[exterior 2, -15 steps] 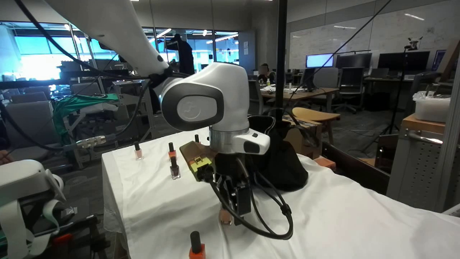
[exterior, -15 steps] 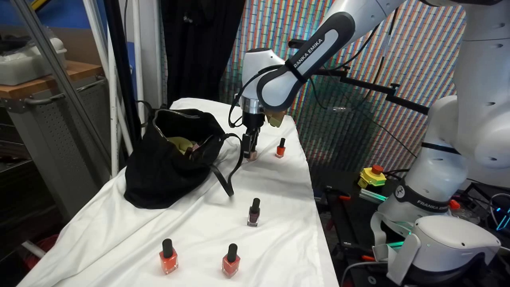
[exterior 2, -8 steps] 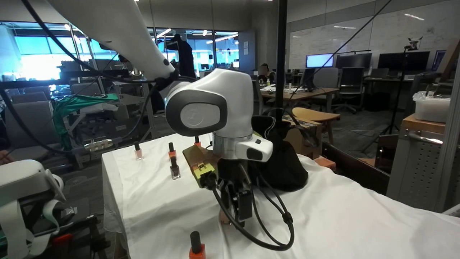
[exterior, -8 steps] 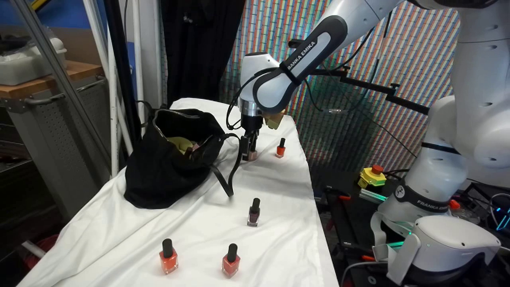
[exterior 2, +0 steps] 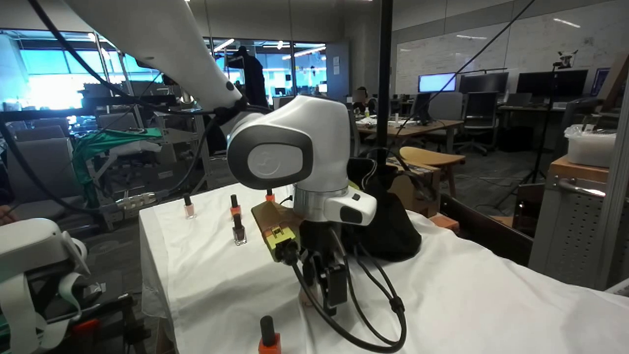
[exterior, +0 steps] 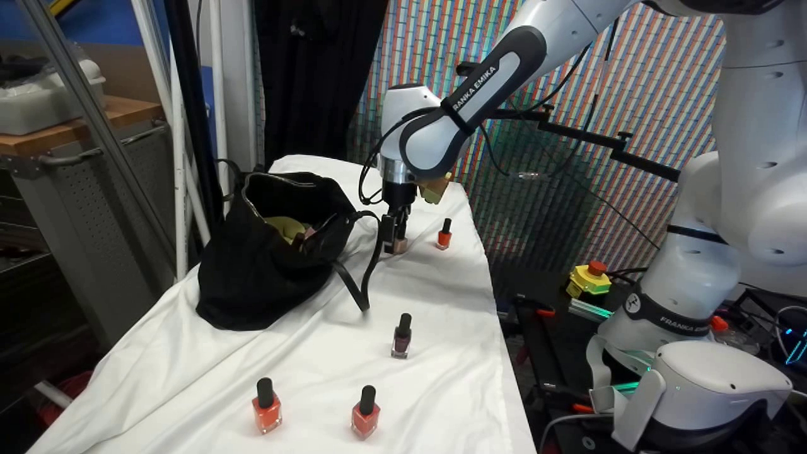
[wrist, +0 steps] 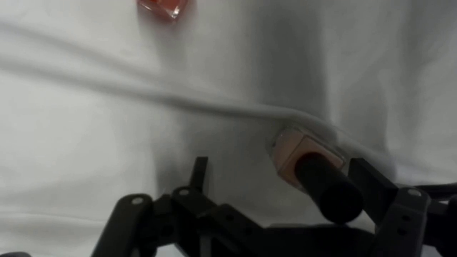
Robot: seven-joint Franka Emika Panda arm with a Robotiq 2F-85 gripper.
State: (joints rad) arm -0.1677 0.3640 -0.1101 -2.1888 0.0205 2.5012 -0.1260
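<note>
1. Wrist view: my gripper [wrist: 280, 167] stands spread wide, with nothing clamped in it that I can see.
2. The peach nail polish bottle [wrist: 316, 171] is upright on the white cloth [wrist: 89, 142], between the fingers [wrist: 375, 192] but off-centre, just beside the one at that picture's right; whether they touch I cannot tell.
3. In an exterior view, the black bag [exterior: 252, 277] has its strap [exterior: 364, 299] near the gripper, and an orange-red bottle [exterior: 444, 238] stands nearby.
4. I judge this to be lining up, before any grip.
5. Next, I think, calls for centring on the bottle and closing squarely, clear of the strap.
</note>
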